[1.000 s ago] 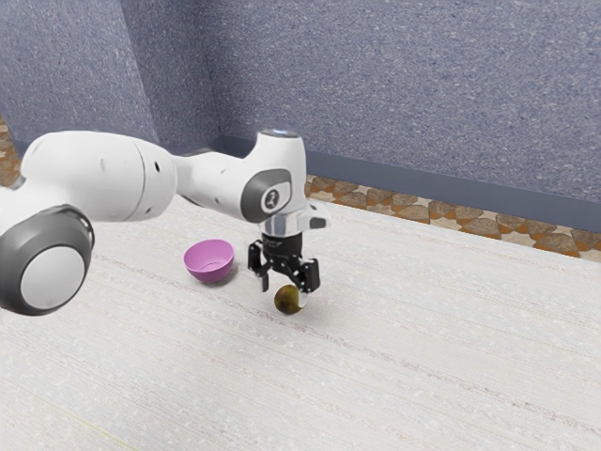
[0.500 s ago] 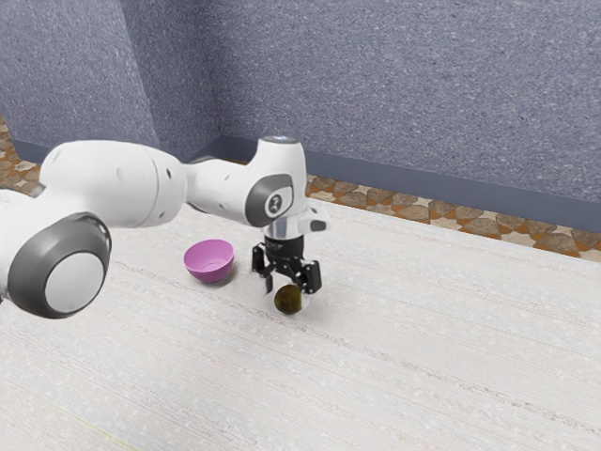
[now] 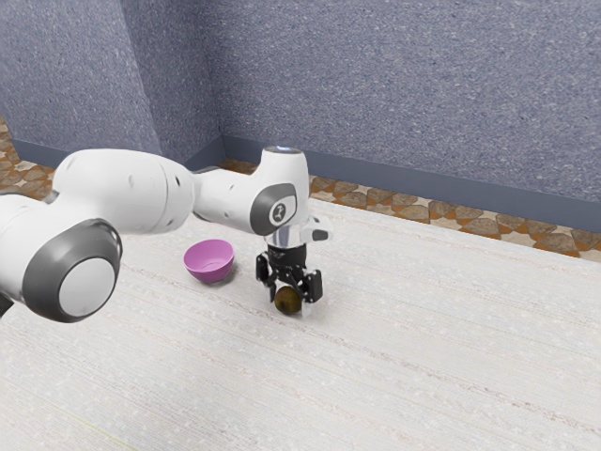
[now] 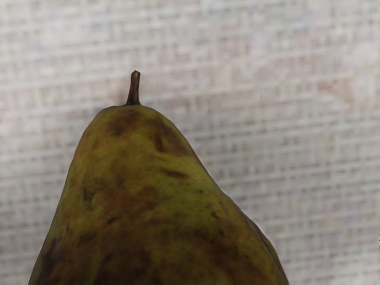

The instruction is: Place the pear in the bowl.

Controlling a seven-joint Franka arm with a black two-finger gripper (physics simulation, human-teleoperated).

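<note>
Exterior view: the white robot arm [image 3: 127, 193] with dark grey joint covers enters from the exterior view's left, its hand pointing down. The black two-finger gripper [image 3: 289, 299] is low over the pale, faintly streaked counter [image 3: 432, 329], at the brownish-green pear [image 4: 154, 208]; whether it grasps the fruit or is released around it cannot be told. The pear is on the counter, outside the round magenta bowl [image 3: 208, 258], which sits upright near the gripper, toward the exterior view's left. Behind are a speckled blue-grey wall [image 3: 404, 94] and a brown, stone-patterned floor [image 3: 479, 225]. Wrist view: the pear's mottled skin, tapering to a narrow end with a short brown stem [image 4: 134, 89], seen against the counter.
</note>
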